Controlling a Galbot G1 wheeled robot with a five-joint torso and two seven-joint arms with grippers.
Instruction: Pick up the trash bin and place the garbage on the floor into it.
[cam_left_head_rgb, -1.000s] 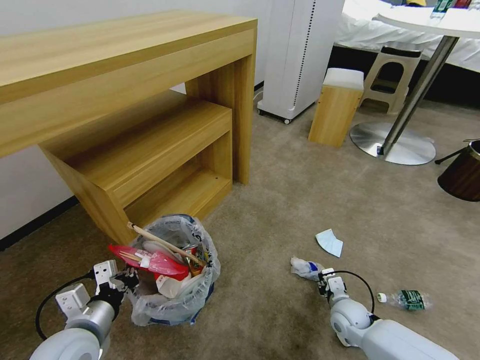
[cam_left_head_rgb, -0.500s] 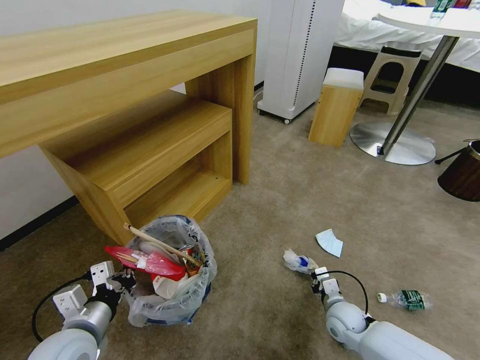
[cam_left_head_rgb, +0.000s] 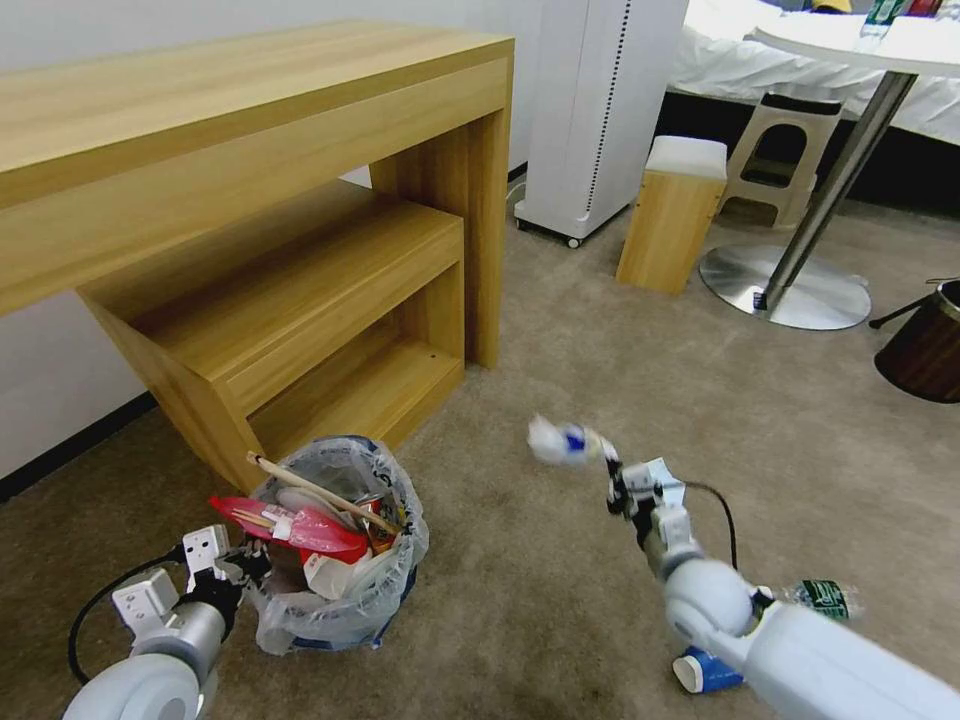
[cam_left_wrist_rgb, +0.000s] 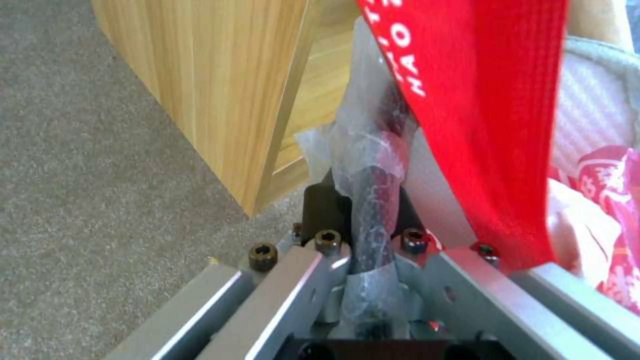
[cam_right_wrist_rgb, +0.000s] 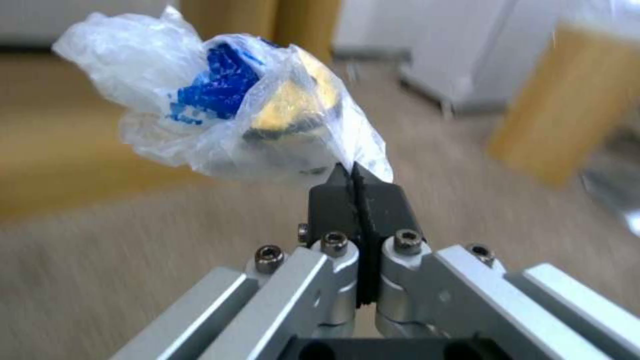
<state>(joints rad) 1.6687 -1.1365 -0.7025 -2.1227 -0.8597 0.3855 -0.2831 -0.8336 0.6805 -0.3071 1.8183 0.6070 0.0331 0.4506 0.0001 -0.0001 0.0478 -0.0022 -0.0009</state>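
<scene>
Left gripper (cam_left_head_rgb: 243, 567) clamped on rim of bag-lined trash bin (cam_left_head_rgb: 340, 600), packed with red wrapper (cam_left_head_rgb: 300, 525), cups, wooden stick (cam_left_head_rgb: 320, 490); right gripper (cam_left_head_rgb: 612, 480) pinches crumpled plastic bag (cam_left_head_rgb: 556, 441) aloft, beyond the bin.

Beige carpet floor (cam_left_head_rgb: 600, 330). White wall (cam_left_head_rgb: 60, 390) with dark baseboard on the left. Light wood desk (cam_left_head_rgb: 250, 110) with lower shelf unit (cam_left_head_rgb: 300, 310) beneath. White cabinet on casters (cam_left_head_rgb: 600, 110), small wooden stool (cam_left_head_rgb: 672, 212), beige step stool (cam_left_head_rgb: 785, 150), round white table (cam_left_head_rgb: 850, 40) on chrome pedestal base (cam_left_head_rgb: 785, 285), brown wood-grain bin (cam_left_head_rgb: 925, 345).
</scene>
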